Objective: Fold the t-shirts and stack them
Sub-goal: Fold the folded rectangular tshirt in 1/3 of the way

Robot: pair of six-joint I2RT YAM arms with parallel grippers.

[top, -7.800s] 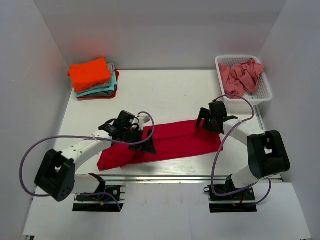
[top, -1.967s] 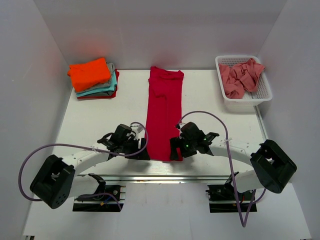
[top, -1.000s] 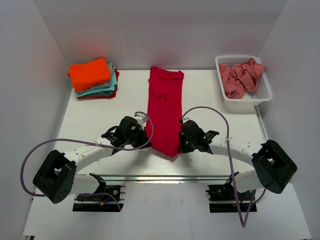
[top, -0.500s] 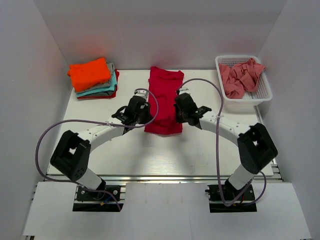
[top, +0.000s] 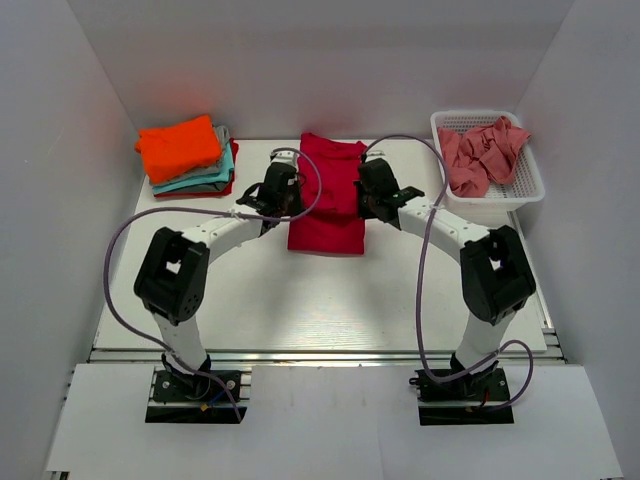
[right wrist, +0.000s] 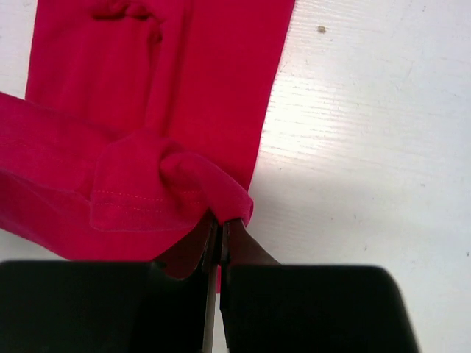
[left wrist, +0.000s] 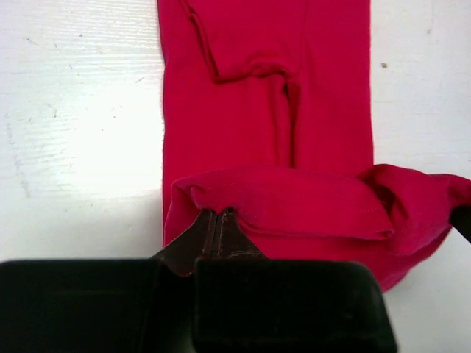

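Observation:
The crimson t-shirt [top: 328, 215] lies as a long strip at the far middle of the table, its near part doubled over the rest. My left gripper [top: 289, 203] is shut on the left corner of the lifted hem [left wrist: 280, 202], fingertips pinched together [left wrist: 218, 214]. My right gripper [top: 362, 203] is shut on the hem's right corner [right wrist: 191, 187], tips meeting [right wrist: 219, 222]. Under the raised fold, the flat cloth with a tucked sleeve [left wrist: 250, 70] shows. At the far left sits a folded stack with an orange t-shirt [top: 178, 146] on top, teal [top: 208, 178], grey [top: 225, 134] and red [top: 205, 191] beneath.
A white mesh basket [top: 522, 194] at the far right holds crumpled salmon-pink t-shirts [top: 482, 150]. White walls close the table on three sides. Both arms stretch far forward, cables arching over them. Bare white tabletop [top: 320, 300] lies between the arm bases and the shirt.
Both grippers have carried the shirt's near hem away from the bases toward the far end, doubling the strip over itself. The arms are now stretched further out.

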